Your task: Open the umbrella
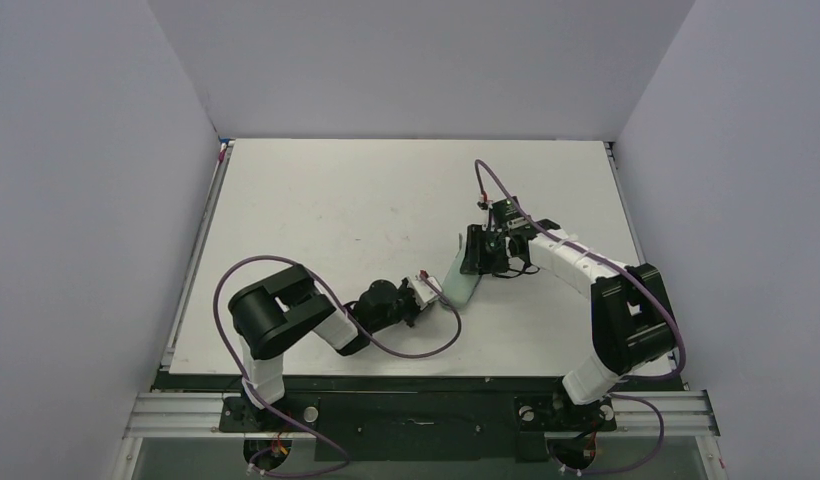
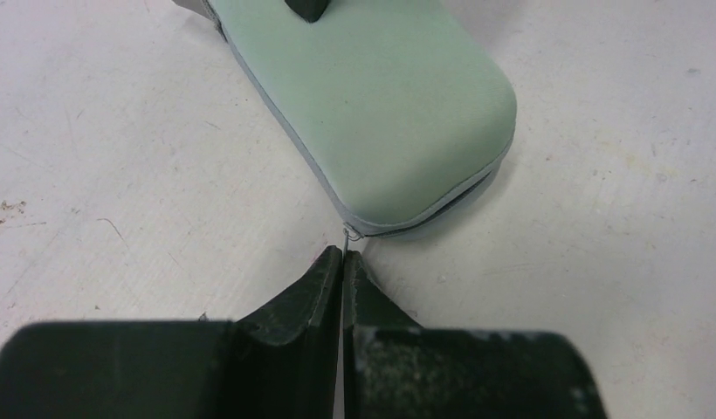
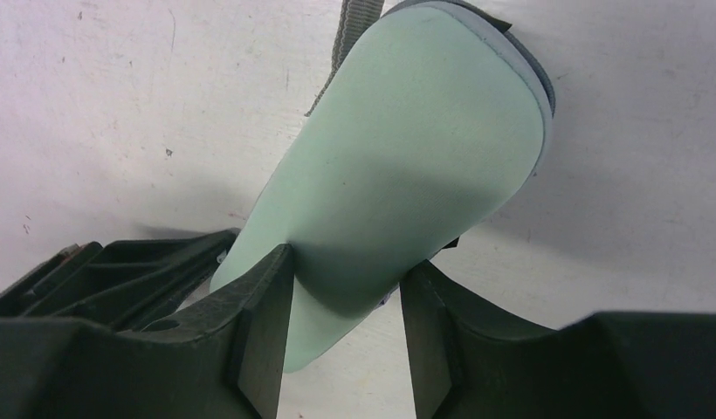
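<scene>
The umbrella is packed as a pale-green oblong capsule point(image 1: 464, 276) lying on the white table point(image 1: 336, 200). My right gripper point(image 1: 483, 254) is shut on the capsule's far part, with a finger on each side of the green body point(image 3: 407, 157). My left gripper point(image 2: 343, 257) is shut at the capsule's near end point(image 2: 372, 105) and pinches the thin metal zipper pull point(image 2: 349, 234) between its fingertips. A dark slit shows along the zip seam point(image 2: 464, 194) beside the pull. The canopy, shaft and handle are hidden inside.
A grey strap point(image 3: 346, 30) hangs from the capsule's far end. White walls point(image 1: 86, 200) enclose the table on the left, back and right. The left gripper's black body point(image 3: 119, 271) sits close beside the right fingers.
</scene>
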Controlling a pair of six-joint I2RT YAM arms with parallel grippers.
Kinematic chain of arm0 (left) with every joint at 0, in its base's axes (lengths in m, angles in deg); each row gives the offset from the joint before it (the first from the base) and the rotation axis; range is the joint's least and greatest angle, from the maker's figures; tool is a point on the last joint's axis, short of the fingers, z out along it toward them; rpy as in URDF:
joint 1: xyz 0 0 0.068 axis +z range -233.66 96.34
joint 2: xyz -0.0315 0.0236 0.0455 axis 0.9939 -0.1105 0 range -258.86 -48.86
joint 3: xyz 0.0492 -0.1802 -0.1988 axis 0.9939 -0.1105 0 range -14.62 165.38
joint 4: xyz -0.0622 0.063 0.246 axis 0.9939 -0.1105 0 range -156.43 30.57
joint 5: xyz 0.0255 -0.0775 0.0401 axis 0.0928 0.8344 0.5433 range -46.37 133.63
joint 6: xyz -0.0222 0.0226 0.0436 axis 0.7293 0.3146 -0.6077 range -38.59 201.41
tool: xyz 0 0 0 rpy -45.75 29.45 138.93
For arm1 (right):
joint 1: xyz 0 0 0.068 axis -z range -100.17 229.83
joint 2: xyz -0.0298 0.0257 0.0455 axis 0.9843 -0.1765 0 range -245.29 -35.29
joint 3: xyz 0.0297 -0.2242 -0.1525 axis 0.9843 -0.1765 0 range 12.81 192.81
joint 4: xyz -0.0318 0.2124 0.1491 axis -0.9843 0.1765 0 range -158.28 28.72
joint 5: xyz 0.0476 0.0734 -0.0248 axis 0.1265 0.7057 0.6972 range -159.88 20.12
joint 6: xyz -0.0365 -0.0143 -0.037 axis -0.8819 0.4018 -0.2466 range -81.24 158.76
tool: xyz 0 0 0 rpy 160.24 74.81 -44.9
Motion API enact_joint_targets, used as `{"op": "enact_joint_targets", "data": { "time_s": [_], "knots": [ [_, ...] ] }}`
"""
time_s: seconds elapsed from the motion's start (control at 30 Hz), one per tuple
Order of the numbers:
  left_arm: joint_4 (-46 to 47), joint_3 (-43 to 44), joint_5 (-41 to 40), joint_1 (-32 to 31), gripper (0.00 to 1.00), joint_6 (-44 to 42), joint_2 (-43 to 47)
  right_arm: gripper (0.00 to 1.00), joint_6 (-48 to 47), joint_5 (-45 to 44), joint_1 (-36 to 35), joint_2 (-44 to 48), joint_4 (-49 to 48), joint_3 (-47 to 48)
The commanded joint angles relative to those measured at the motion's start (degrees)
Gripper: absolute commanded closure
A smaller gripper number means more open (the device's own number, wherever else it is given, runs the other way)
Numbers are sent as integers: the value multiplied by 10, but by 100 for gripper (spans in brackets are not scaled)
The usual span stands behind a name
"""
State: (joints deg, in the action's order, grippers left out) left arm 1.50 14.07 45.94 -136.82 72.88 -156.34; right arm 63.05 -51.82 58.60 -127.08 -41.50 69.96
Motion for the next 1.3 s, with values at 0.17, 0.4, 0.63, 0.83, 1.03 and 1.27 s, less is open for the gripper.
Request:
{"op": "enact_joint_targets", "data": {
  "time_s": [0.17, 0.4, 0.63, 0.83, 1.03, 1.27],
  "knots": [
    [-48, 55, 1, 25, 100, -26, 1, 83, -164, 17, -33, 3, 92, -21],
    [-98, 94, -1, 32, 100, 3, -8, 84, -214, 90, -36, 5, 119, -15],
    [-138, 158, -18, 52, 100, 34, -37, 84, -218, 100, -39, 10, 123, -17],
    [-118, 138, -2, 56, 98, 15, -14, 65, -205, 93, -26, 16, 124, 20],
    [-145, 83, 14, 75, 38, 31, 77, 46, -185, 127, -4, 24, 124, 50],
    [-253, 73, 52, 130, 3, 49, 195, 44, -125, 200, -5, 35, 82, 38]
  ]
}}
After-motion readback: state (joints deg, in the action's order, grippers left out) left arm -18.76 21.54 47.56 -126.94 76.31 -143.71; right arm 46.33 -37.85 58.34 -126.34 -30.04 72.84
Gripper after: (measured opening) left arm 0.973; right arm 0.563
